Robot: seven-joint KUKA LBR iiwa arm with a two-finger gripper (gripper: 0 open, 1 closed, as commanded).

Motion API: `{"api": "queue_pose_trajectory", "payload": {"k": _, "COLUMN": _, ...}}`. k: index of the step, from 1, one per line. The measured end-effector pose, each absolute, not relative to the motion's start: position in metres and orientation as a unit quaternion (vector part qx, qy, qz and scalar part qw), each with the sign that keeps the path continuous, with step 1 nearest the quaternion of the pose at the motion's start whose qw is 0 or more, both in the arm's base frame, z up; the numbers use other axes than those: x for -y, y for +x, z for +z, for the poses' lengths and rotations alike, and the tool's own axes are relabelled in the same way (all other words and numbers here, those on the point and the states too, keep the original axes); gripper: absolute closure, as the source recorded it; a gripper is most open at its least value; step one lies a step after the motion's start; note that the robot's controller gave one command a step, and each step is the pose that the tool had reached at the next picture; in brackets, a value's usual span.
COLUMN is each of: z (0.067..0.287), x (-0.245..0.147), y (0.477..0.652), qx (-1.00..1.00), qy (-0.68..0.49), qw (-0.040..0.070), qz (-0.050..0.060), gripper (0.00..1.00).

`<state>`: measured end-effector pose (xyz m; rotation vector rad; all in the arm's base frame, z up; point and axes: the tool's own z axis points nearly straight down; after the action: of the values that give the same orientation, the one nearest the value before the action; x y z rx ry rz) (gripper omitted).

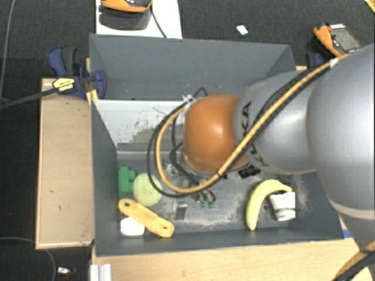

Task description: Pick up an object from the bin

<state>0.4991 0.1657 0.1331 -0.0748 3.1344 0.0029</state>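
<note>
My gripper (pixel 177 167) hangs low in the middle of the bin, mostly hidden under the arm's orange cover. Just left of it lies a pale green ball (pixel 146 190), touching a green block (pixel 126 180) by the left wall. A flat yellow piece (pixel 145 217) lies slantwise near the front wall, with a small white piece (pixel 132 227) at its left end. Right of the gripper lies a yellow banana (pixel 259 201) curving around a small white cylinder (pixel 283 206).
The arm and its looping black and yellow cables cover the bin's middle and right. Some small dark and green bits (pixel 205 201) lie on the floor below the gripper. Bare floor shows along the front between the yellow piece and the banana.
</note>
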Motion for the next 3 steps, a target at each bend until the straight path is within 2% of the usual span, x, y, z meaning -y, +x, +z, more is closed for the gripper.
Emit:
{"api": "queue_pose_trajectory", "payload": {"k": 1, "z": 0.154, "x": -0.252, "y": 0.486, "qx": -0.987, "qy": -0.164, "qw": 0.003, "qz": 0.003, "gripper": 0.0}}
{"api": "queue_pose_trajectory", "payload": {"k": 2, "z": 0.069, "x": -0.217, "y": 0.479, "qx": -0.999, "qy": -0.032, "qw": 0.002, "qz": 0.0, "gripper": 0.0}}
{"api": "queue_pose_trajectory", "payload": {"k": 3, "z": 0.071, "x": -0.233, "y": 0.481, "qx": -0.949, "qy": -0.316, "qw": 0.012, "qz": 0.004, "gripper": 1.0}}
